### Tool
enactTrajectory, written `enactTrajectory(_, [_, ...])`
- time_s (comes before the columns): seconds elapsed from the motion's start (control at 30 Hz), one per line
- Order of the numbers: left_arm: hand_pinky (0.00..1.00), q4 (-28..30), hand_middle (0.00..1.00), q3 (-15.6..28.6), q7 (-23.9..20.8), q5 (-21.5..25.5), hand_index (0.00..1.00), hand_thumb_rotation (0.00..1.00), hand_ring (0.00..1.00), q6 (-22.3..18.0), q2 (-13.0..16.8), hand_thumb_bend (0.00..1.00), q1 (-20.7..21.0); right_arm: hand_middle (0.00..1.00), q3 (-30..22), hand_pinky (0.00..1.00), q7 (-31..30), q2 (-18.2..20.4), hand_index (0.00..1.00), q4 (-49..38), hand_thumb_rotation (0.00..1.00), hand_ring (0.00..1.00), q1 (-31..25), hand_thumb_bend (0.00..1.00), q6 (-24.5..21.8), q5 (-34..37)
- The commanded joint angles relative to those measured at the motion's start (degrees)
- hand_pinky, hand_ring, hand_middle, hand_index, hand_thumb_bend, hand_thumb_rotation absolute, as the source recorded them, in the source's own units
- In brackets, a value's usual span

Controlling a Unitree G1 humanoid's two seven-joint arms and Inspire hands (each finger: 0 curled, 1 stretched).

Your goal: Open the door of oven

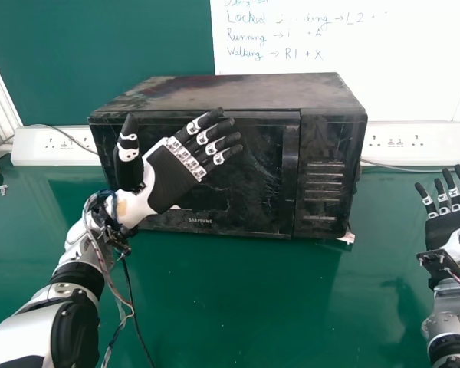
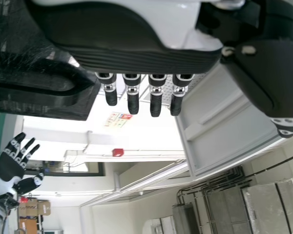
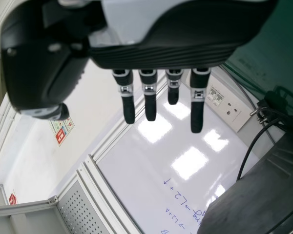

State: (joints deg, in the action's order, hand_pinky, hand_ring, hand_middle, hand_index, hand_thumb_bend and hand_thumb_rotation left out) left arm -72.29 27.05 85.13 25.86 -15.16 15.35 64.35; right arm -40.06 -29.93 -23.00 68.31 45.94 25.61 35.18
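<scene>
The black oven (image 1: 215, 92) stands on the green table in the head view, its door (image 1: 253, 184) closed, with an upright handle strip (image 1: 289, 176) near the door's right side. My left hand (image 1: 172, 172) is held before the door's left half, fingers straight and pointing up and right towards the handle strip, thumb raised; whether it touches the door I cannot tell. My left hand (image 2: 132, 53) has straight fingers in its wrist view, beside the dark oven front (image 2: 39, 92). Right of the oven, apart from it, is my right hand (image 1: 448, 218), fingers straight; my right hand (image 3: 171, 53) hangs in its wrist view.
White socket strips (image 1: 61, 146) run along the wall on both sides of the oven, with a grey cable (image 1: 414, 166) at the right. A whiteboard (image 1: 291, 46) is behind. The green table (image 1: 238, 299) extends in front of the oven. Loose wires (image 1: 126, 307) hang from my left forearm.
</scene>
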Motion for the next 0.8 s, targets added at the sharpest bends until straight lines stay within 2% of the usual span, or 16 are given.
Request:
enactTrajectory(0.0, [0.7,-0.39,0.91,-0.62,0.08,-0.72,0.87,0.66,0.85,0.46,0.14,0.66,-0.12,1.0,0.09,0.98,0.48,0.04,0.97,-0.56,0.94,1.0,0.19,1.0,0.56,-0.33])
enactTrajectory(0.17, [0.72,-0.25,0.91,-1.71,-0.13,-1.93,0.87,0.75,0.86,-2.19,-0.14,0.68,-0.35,1.0,0.11,0.98,0.51,0.08,0.97,-0.68,0.94,1.0,0.15,1.0,0.62,-0.27])
enactTrajectory(0.3, [0.73,-0.78,0.92,-2.61,-1.44,-3.11,0.87,0.76,0.88,-1.06,-0.32,0.71,-0.1,1.0,0.33,0.98,0.45,0.03,0.97,-0.63,0.95,1.0,0.1,1.0,0.95,-0.53])
enactTrajectory(0.63, [0.72,-0.73,0.93,-5.38,-9.22,-7.33,0.88,0.85,0.89,-3.65,-2.01,0.85,-0.1,1.0,0.35,0.98,0.43,0.1,0.96,-0.64,0.95,1.0,0.07,1.0,0.91,-0.36])
enactTrajectory(0.77, [0.71,-0.65,0.94,-5.73,-12.13,-7.99,0.9,0.88,0.9,-4.97,-3.32,0.88,-0.21,1.0,0.45,0.98,0.53,0.11,0.97,-0.66,0.96,1.0,0.08,1.0,1.07,-0.49])
